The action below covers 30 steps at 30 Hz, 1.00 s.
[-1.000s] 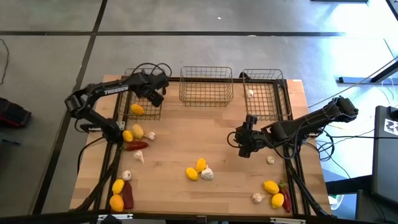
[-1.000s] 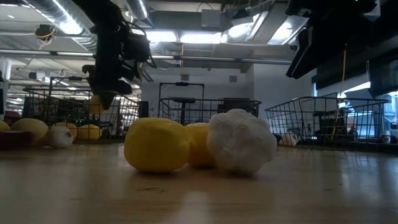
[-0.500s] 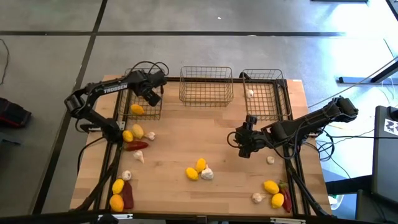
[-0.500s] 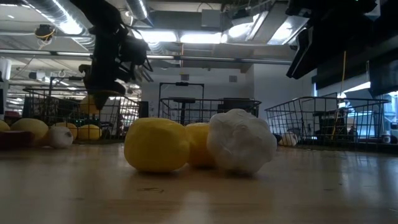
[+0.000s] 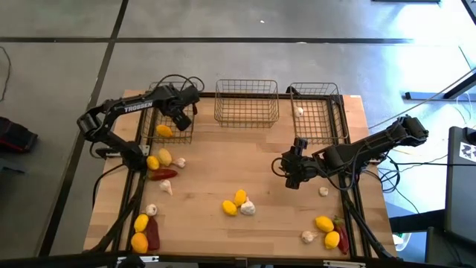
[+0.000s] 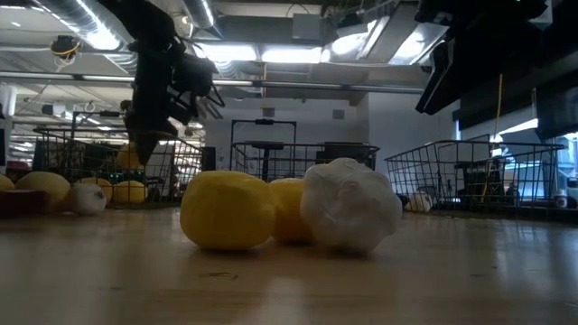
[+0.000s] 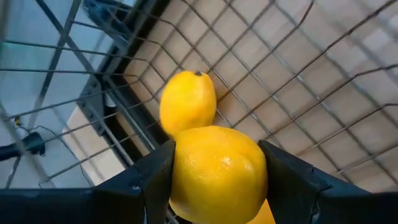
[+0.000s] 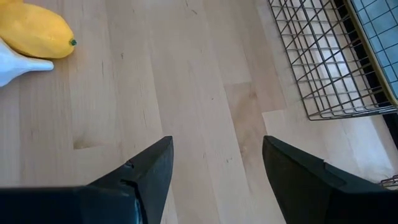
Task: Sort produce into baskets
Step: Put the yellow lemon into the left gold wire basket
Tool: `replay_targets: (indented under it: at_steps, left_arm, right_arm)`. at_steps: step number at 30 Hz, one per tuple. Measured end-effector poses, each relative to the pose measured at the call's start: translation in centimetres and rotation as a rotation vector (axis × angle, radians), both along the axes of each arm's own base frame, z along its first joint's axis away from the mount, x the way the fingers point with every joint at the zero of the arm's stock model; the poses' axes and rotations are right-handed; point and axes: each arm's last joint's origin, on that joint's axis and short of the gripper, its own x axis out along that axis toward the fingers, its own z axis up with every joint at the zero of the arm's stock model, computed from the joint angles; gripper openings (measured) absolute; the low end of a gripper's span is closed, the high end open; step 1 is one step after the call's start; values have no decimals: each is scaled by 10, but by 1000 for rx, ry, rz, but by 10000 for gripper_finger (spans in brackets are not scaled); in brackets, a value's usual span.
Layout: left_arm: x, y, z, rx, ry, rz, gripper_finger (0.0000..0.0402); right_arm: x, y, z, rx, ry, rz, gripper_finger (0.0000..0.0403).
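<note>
From above, we take the left basket [image 5: 169,119] as our landmark: the left gripper [image 5: 181,117] hangs over its right side, one lemon [image 5: 164,131] already lies inside near its front edge, and the middle basket [image 5: 247,103] and right basket [image 5: 316,112] stand in a row to its right, the right one with a garlic bulb [image 5: 300,112] in it. The right gripper [image 5: 294,170] waits over bare wood well to the right of the left basket and nearer the front; more lemons, garlic and chili peppers lie loose on the table [image 5: 216,160]. In the low view the left gripper [image 6: 149,126] is above the left basket's rim [image 6: 81,149], still raised. From the left wrist, its jaws pinch a held lemon [image 7: 217,171] on both sides, with the basket's own lemon [image 7: 188,102] on the mesh floor beyond. From the right wrist, that arm's fingers [image 8: 149,171] stand spread with nothing between them. We judge the step in hand to be dropping this lemon into the left basket; the next move calls for parting the jaws, perhaps after lowering so the fruit does not bounce.
</note>
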Motion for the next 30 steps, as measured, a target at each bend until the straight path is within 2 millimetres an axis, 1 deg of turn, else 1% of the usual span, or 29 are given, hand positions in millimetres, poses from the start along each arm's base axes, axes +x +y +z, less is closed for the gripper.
replay_targets:
  at_steps: [5, 13, 16, 23, 30]
  left_arm:
    - [-7, -2, -22, -11, 12, -17, 205]
    - [-11, -6, -42, -45, -56, 3, 205]
    - [-15, -9, -50, -51, -51, 6, 205]
    - [-15, -9, -54, -27, -83, 31, 208]
    - [-13, -8, -54, -17, -93, 17, 249]
  right_arm:
    - [0, 0, 0, 0, 0, 1, 243]
    - [4, 1, 3, -16, -37, 27, 243]
    - [4, 1, 3, -20, -39, 34, 243]
    - [4, 1, 3, -20, -41, 34, 243]
    - [4, 1, 3, -21, -41, 34, 243]
